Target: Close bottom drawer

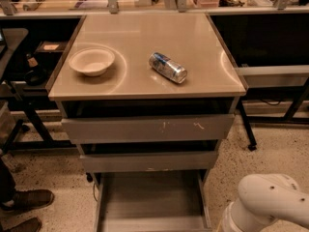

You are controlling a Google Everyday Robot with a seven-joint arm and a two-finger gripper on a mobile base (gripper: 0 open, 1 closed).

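The bottom drawer (pixel 152 199) is a shallow grey metal tray. It is pulled far out toward me below the cabinet's two upper drawer fronts, and its plain front edge sits at the bottom of the camera view. It looks empty inside. A white rounded segment of my arm (pixel 270 202) is at the bottom right, just right of the drawer's right side rail. My gripper is out of view, below or behind that arm segment.
The widest scratched drawer front (pixel 147 128) and the mid-width front (pixel 148 161) stick out slightly. On the beige cabinet top (pixel 193 42) stand a white bowl (pixel 91 61) and a lying can (pixel 167 67). A person's shoes (pixel 24 199) are at the left. Black table legs (pixel 29 120) flank the cabinet.
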